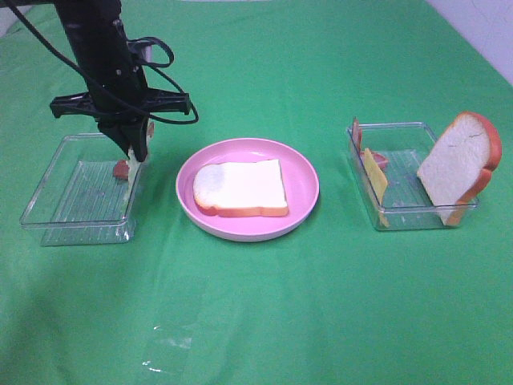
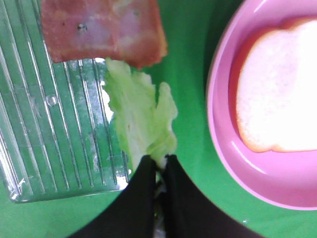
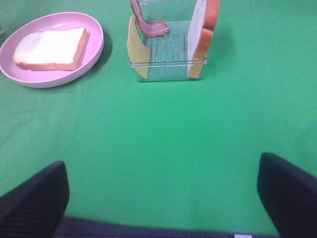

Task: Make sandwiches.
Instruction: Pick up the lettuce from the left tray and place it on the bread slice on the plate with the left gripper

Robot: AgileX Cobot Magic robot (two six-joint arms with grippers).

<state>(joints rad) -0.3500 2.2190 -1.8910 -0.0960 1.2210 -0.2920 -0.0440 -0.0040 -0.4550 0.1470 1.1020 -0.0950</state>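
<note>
While right pincer (image 3: 161, 163) gapes, left pincer (image 2: 159, 161) pinches lettuce (image 2: 138, 114).

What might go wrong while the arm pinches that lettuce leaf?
The left gripper grips the lettuce only by its edge, so the leaf may slip out on the way to the bread on the pink plate. The bacon seems to overlap the leaf's far end, so lifting could drag it out of the clear tray.
</note>
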